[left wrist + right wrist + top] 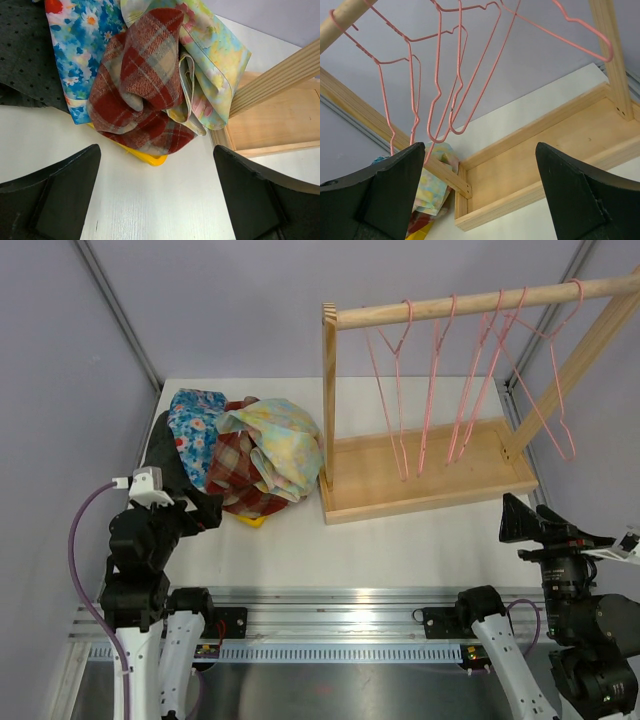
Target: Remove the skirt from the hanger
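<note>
Left gripper (156, 152) wide, empty, at the near edge of the heap of garments (250, 450) on the table (400, 540), left of the wooden rack (430, 485). I cannot tell which piece is the skirt. Right gripper (480, 147) wide, empty, below the pink hangers (411, 85).

The left arm (140, 560) and right arm (585, 625) share matte black, rounded joint housings above glossy white lower links (175, 650). A thin purple cable (78, 550) runs up the left arm to a small white block (148, 485) at its wrist. The fingers (55, 200) are broad black plastic wedges.
</note>
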